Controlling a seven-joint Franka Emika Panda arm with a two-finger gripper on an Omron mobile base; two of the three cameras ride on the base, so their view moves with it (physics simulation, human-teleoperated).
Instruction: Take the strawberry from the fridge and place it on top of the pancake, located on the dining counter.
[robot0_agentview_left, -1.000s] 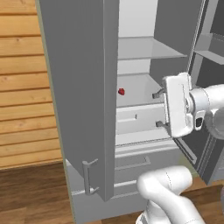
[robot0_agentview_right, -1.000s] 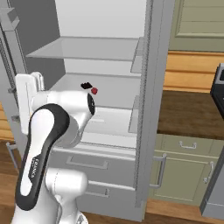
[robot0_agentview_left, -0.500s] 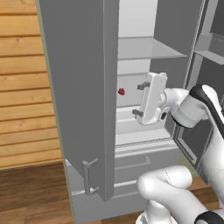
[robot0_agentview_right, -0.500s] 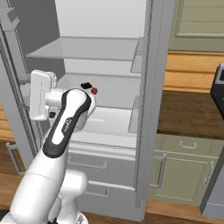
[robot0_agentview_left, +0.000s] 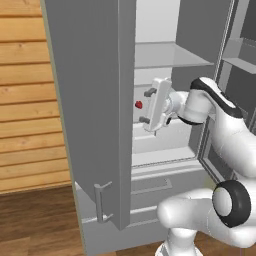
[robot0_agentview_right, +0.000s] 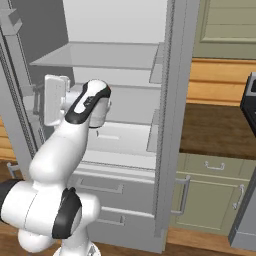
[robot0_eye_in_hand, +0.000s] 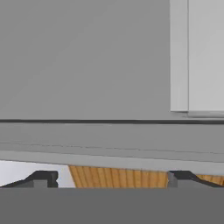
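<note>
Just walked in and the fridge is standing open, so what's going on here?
The white robot arm is reaching across the front of the open fridge. Its gripper is open and empty, with its fingers pointing sideways toward the fridge's left door; the strawberry is a small red lump on a shelf inside. The berry sits well away from the fingertips and has not been grasped yet, so the pickup is still to come.

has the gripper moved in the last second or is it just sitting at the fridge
Yes. In the left base view the gripper has swung left across the open fridge, from near its right wall to near its left door. Its jaws are open.
</note>
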